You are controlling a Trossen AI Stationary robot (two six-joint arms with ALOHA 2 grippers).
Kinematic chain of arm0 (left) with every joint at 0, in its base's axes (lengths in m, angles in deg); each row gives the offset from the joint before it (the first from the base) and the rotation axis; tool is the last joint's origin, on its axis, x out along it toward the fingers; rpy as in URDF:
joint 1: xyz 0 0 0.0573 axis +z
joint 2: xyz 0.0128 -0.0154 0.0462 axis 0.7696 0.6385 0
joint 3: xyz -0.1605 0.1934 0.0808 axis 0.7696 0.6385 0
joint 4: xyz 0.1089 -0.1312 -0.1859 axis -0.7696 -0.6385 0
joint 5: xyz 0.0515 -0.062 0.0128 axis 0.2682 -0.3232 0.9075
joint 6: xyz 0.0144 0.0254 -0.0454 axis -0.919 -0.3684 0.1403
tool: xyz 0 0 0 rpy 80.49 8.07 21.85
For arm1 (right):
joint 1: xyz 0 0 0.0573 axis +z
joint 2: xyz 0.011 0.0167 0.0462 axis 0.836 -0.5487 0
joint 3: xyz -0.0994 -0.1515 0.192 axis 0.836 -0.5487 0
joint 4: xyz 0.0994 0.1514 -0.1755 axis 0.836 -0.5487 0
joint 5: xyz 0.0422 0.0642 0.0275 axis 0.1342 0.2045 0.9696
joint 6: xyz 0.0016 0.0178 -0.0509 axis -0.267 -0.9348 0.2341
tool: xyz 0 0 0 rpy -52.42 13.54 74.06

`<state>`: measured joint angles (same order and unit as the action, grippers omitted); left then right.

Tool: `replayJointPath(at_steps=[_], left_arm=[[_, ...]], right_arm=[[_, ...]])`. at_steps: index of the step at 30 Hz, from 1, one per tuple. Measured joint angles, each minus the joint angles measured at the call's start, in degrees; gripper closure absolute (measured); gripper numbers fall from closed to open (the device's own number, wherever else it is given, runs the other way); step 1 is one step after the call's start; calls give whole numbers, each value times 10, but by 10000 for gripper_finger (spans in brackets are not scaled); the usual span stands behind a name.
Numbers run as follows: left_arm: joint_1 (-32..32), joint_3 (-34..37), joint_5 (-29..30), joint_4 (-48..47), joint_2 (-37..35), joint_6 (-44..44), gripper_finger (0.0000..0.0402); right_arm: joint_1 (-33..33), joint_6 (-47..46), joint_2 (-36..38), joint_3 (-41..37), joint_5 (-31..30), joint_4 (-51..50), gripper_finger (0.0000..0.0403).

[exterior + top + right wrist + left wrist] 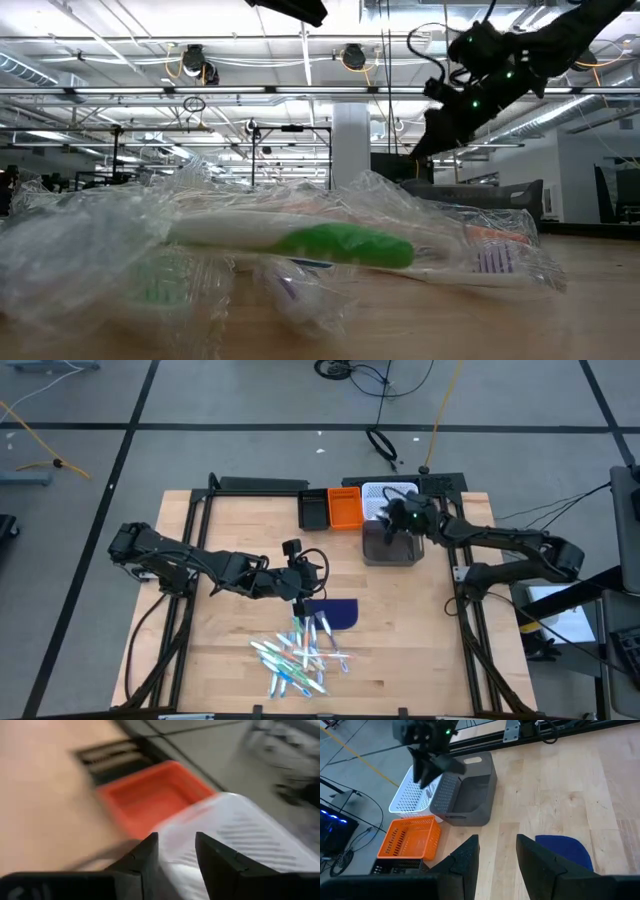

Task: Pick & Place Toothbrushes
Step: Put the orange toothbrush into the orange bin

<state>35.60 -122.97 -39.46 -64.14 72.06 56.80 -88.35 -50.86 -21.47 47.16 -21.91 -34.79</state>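
Right gripper (392,520) hangs parted and empty over the bins (388,540); left gripper (298,603), parted and empty, hovers above the toothbrushes (298,658) piled on the tabletop (230,560). Most remain.

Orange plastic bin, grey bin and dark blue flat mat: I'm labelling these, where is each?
Orange plastic bin (410,837): left wrist view, on its perforated floor.
Grey bin (475,790): left wrist view, on its inner floor.
Dark blue flat mat (338,613): high view, on its bare middle.
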Motion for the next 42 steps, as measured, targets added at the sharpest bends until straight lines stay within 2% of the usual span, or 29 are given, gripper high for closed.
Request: replayJointPath(at_steps=[7,19,23,26,31,37,42], left_arm=[[0,0,0,0,0,0,270],[0,0,0,0,0,0,270],[0,0,0,0,0,1,270],[0,0,0,-3,0,2,270],[0,0,0,-7,0,3,270],[0,0,0,-12,0,7,270],[0,0,0,-18,0,7,270]], right_arm=[[123,-77,19,0,83,-31,280],[406,-154,14,-5,79,-52,282],[485,-193,-7,-25,43,-13,282],[535,-210,-51,-28,20,34,282],[584,-222,-152,-29,20,154,282],[608,-235,-247,-27,19,258,282],[620,-247,-310,14,22,266,282]])
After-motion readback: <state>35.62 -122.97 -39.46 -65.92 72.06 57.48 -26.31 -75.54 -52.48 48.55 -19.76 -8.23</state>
